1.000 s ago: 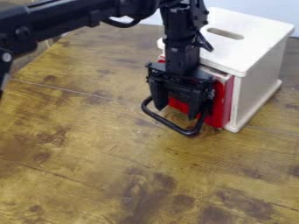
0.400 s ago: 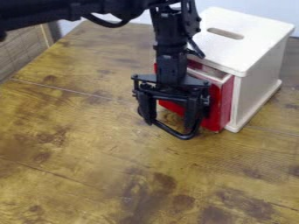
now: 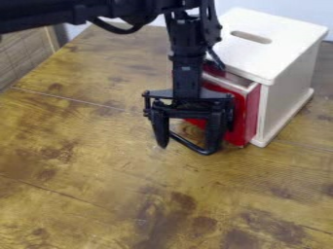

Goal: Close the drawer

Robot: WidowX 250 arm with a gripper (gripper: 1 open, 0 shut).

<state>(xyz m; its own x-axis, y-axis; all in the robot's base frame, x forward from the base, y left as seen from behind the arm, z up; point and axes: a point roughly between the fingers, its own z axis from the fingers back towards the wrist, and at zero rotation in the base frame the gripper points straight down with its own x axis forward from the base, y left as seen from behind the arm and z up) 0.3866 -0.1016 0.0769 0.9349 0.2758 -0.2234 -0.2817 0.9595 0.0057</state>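
The red drawer sits low in the pale wooden cabinet, its flat red front sticking out slightly toward the left. Its black loop handle lies low over the table in front of it. My gripper hangs from above, right in front of the drawer face, with its black fingers spread wide on either side of the handle. It is open and holds nothing. The gripper body hides most of the drawer front.
The cabinet has a slot in its top and stands at the back right of the worn wooden table. The black arm reaches in from the upper left.
The gripper's fingers, already open, have spread slightly wider. The gripper has shifted slightly left, away from the drawer front.
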